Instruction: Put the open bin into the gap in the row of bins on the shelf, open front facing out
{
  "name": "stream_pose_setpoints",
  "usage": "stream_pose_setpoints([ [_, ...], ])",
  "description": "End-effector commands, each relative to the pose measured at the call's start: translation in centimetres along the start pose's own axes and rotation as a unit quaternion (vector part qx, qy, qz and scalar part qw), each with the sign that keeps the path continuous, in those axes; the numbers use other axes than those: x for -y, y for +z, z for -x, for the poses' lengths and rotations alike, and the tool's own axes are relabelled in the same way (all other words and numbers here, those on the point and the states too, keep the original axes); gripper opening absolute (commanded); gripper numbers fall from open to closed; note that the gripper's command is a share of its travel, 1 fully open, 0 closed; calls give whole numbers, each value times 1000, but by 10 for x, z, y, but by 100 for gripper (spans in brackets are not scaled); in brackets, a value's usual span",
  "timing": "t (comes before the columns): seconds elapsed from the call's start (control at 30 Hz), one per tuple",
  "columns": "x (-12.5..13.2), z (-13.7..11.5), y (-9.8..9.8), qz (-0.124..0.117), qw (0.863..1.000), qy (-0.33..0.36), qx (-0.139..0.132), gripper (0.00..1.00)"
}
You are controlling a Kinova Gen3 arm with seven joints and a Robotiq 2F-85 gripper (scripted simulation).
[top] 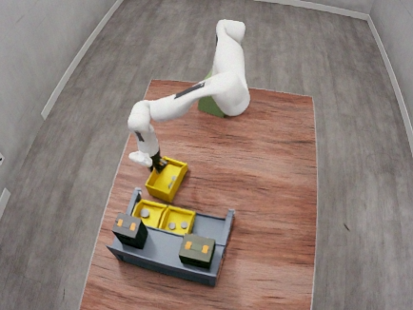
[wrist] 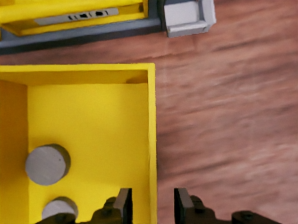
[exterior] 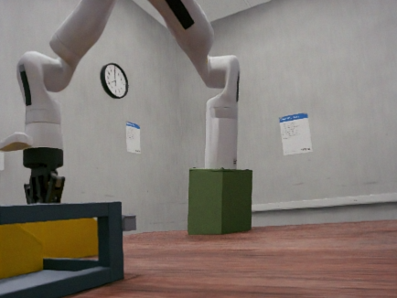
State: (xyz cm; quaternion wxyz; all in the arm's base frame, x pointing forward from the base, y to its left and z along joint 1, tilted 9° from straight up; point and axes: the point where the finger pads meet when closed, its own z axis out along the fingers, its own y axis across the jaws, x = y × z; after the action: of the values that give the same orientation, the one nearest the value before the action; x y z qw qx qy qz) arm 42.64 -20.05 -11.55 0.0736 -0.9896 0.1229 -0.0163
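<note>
The open yellow bin (top: 165, 193) (wrist: 95, 115) sits on the table, in front of the shelf. Grey round parts (top: 172, 181) (wrist: 46, 166) lie in it. My gripper (top: 158, 168) (exterior: 43, 199) (wrist: 153, 204) is partly open and points down, one finger inside the bin and one outside a side wall, with space on both sides of the wall. The exterior view shows the fingertips hidden behind the shelf. The blue-grey shelf (top: 164, 242) (exterior: 115, 247) (wrist: 75, 39) holds two yellow bins (top: 156, 217) (top: 179, 215) with parts. An empty bay (top: 211, 223) is beside them.
A dark box (top: 130, 231) and a dark green box (top: 197, 250), both with orange marks, stand on the shelf's top board. Upright end posts (top: 229, 220) flank the row. The green pedestal (exterior: 206, 201) carries the arm at the table's far side.
</note>
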Motion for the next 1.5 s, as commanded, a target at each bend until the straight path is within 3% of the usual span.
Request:
stream_pose_setpoints([
  [0.0, 0, -1, -1, 0, 1000, 0, -1, 35],
  [0.47, 0, -1, -2, 0, 1000, 0, -1, 35],
  [0.5, 0, -1, -2, 0, 1000, 0, -1, 10],
  [1.47, 0, -1, -2, 0, 1000, 0, -1, 10],
])
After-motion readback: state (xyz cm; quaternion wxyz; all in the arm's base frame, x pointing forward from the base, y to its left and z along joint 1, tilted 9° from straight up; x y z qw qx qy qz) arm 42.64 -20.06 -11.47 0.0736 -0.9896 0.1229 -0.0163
